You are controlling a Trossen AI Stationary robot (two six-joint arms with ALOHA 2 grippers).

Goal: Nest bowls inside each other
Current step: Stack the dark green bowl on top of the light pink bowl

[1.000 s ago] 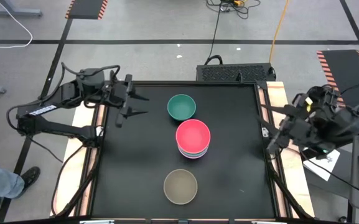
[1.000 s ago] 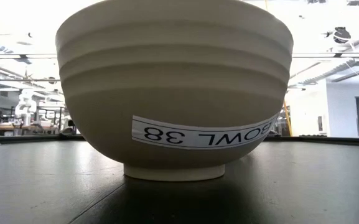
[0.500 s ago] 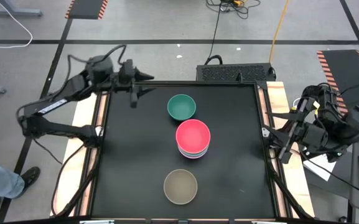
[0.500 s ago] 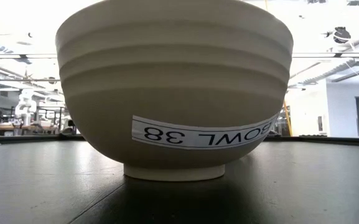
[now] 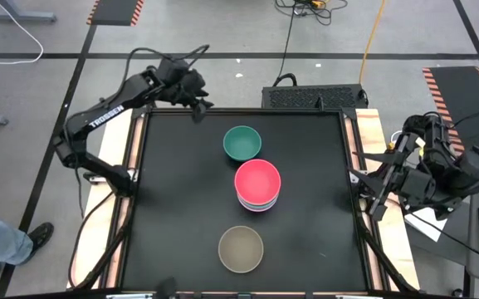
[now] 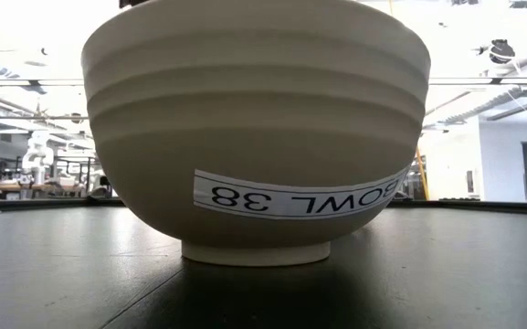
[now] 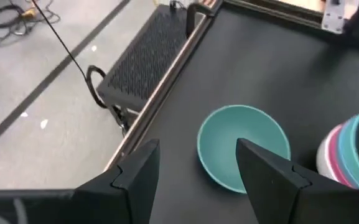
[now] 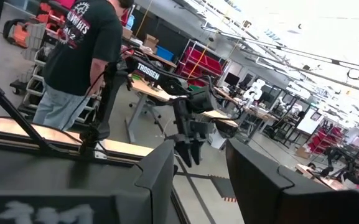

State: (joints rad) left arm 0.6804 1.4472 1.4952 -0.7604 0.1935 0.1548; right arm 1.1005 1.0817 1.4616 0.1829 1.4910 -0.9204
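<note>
Three bowl groups sit on their bases on the black table top. A teal bowl (image 5: 242, 143) stands alone toward the far side. A nested stack (image 5: 258, 185) with a red-pink bowl on top stands at the middle. An olive-grey bowl (image 5: 241, 248) stands near the near edge and fills the low view (image 6: 256, 128), labelled "BOWL 38". My left gripper (image 5: 198, 105) hovers open above the far-left corner; its wrist view shows the teal bowl (image 7: 243, 152) and the stack (image 7: 352, 155) ahead of its fingers. My right gripper (image 5: 371, 197) waits open off the table's right edge.
A raised wooden rim (image 5: 131, 166) frames the black table top. A dark perforated box (image 5: 315, 96) sits just beyond the far edge. A person (image 8: 79, 59) stands in the room past the left side. Bare table top lies left and right of the bowls.
My left gripper has swung from the table's left edge toward the far edge and to the right, turning to point at the teal bowl. The bowls have stayed where they were.
</note>
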